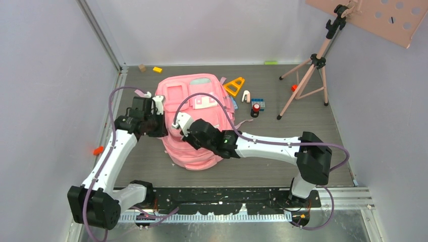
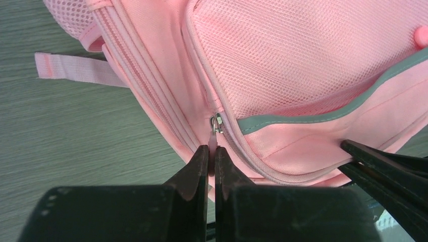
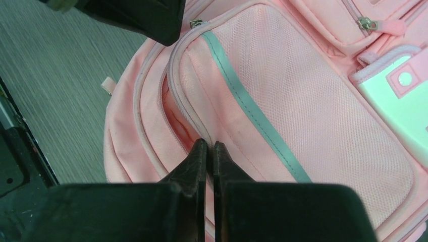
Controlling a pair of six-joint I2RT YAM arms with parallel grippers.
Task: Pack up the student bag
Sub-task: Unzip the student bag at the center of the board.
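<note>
Black fingers of the left gripper (image 2: 212, 149) are clamped on the pink zipper pull (image 2: 214, 136) of the student bag (image 1: 174, 96), which is laid flat on the grey table (image 1: 262, 172) between both arms. The right gripper (image 3: 207, 144) is pressed shut against the bag's side seam.

Robotics lab test cell, not a home or shop. The left arm (image 1: 113, 156) and right arm (image 1: 272, 146) are bolted to a black rail (image 1: 217, 194) at the edge of a grey wood-grain table (image 1: 313, 151). Plain pale walls (image 1: 45, 75) on aluminium framing (image 1: 103, 38) box it in. A tripod (image 1: 308, 83) carries a perforated pink panel (image 1: 383, 15). Purple cables (image 1: 348, 155) run along the arms. The student bag (image 1: 176, 101) and toy blocks (image 1: 258, 101) sit on the table.
</note>
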